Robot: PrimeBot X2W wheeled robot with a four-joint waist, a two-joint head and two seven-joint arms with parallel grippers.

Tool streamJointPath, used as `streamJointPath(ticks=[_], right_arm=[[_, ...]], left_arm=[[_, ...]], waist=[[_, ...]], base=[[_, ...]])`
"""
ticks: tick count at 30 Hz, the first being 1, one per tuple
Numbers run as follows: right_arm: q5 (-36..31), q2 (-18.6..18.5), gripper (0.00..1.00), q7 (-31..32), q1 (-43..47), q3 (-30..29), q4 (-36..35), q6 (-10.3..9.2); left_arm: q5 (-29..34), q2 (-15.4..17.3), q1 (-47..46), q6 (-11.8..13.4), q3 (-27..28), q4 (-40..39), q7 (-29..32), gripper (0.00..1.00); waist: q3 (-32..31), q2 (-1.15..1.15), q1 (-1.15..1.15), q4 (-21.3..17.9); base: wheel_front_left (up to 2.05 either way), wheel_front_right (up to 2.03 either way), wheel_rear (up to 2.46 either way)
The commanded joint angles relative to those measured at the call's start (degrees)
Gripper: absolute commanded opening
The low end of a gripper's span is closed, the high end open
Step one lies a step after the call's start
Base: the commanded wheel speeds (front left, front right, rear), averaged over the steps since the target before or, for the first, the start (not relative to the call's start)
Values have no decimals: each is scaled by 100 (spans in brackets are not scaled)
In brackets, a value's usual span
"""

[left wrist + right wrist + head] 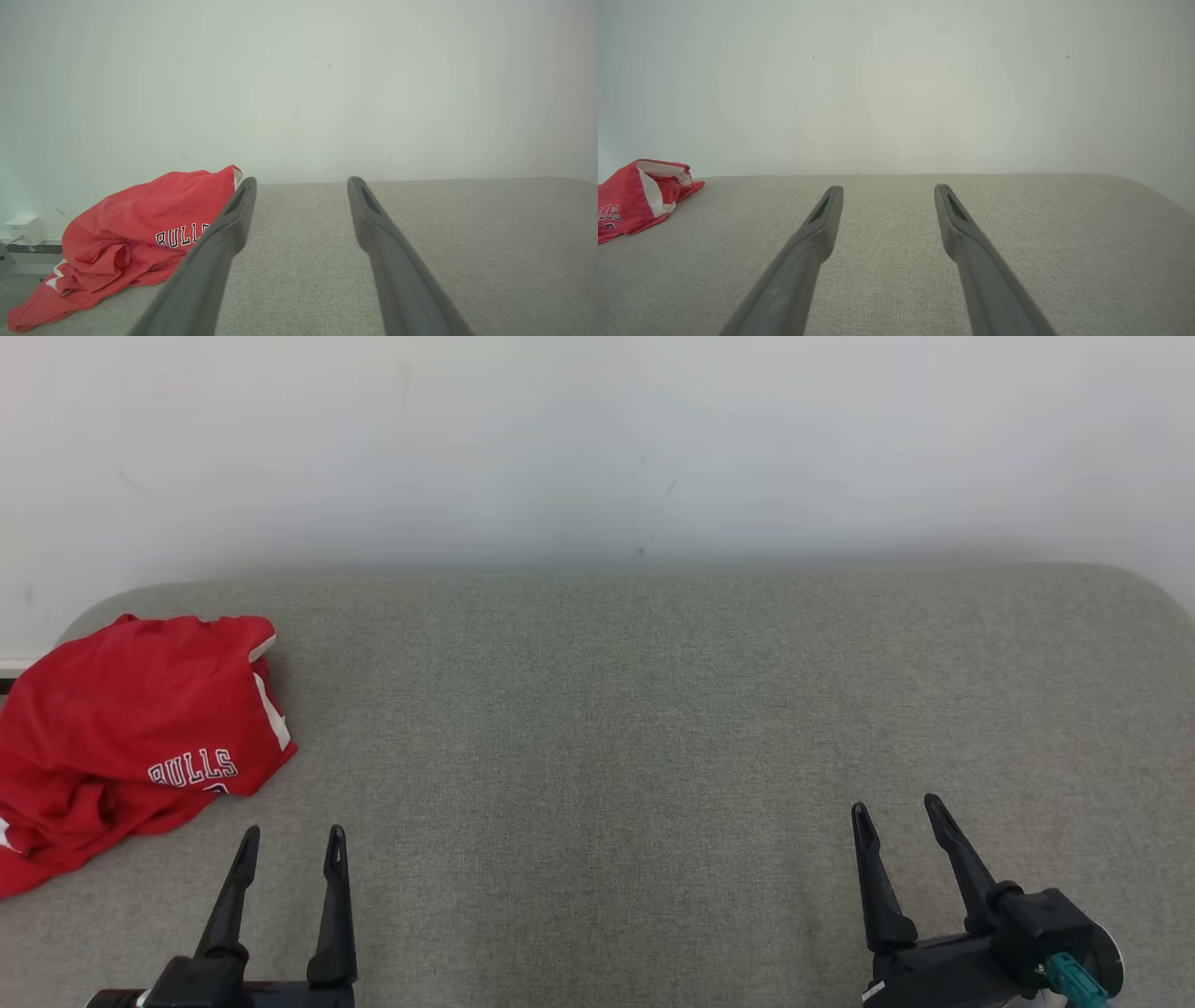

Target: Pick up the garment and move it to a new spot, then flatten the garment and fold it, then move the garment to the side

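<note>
One red garment (131, 728) reads "BULLS"

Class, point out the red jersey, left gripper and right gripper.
red jersey (121, 709): head view, red cloth above the lettering.
left gripper (294, 831): head view, midway between fingertips.
right gripper (894, 803): head view, midway between fingertips.

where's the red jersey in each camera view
Head view: jersey at the far left of the grey cushion, above the left gripper.
Left wrist view: jersey lower left, its lettering partly behind one finger.
Right wrist view: jersey at the left edge, cut off.
Shared landmark: the white wall behind the cushion.
</note>
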Motion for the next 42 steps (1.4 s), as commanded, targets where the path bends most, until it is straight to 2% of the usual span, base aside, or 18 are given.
streamJointPath(ticks=[1, 10, 17, 22, 42], right_arm=[[-98, -17, 100, -70, 53, 9, -46, -10], [-122, -17, 100, -156, 107, -23, -106, -11], [-35, -17, 100, -212, 147, -36, -83, -12], [363, -16, 100, -200, 127, -89, 27, -12], [442, -16, 100, -200, 93, -61, 114, -12]], left_arm=[[80, -28, 102, -57, 29, -52, -62, 100], [101, -176, 203, -393, 246, -124, -161, 100], [292, -227, 218, -551, 339, -122, -222, 100], [230, -280, 200, -609, 403, -77, -211, 100], [291, -373, 138, -702, 493, 27, -211, 100]], waist=[[-11, 0, 0, -1], [-50, 0, 0, -2], [-68, 0, 0, 6], [-66, 0, 0, 14], [-53, 0, 0, 77]], base=[[0, 0, 0], [0, 0, 0], [0, 0, 0], [0, 0, 0], [0, 0, 0]])
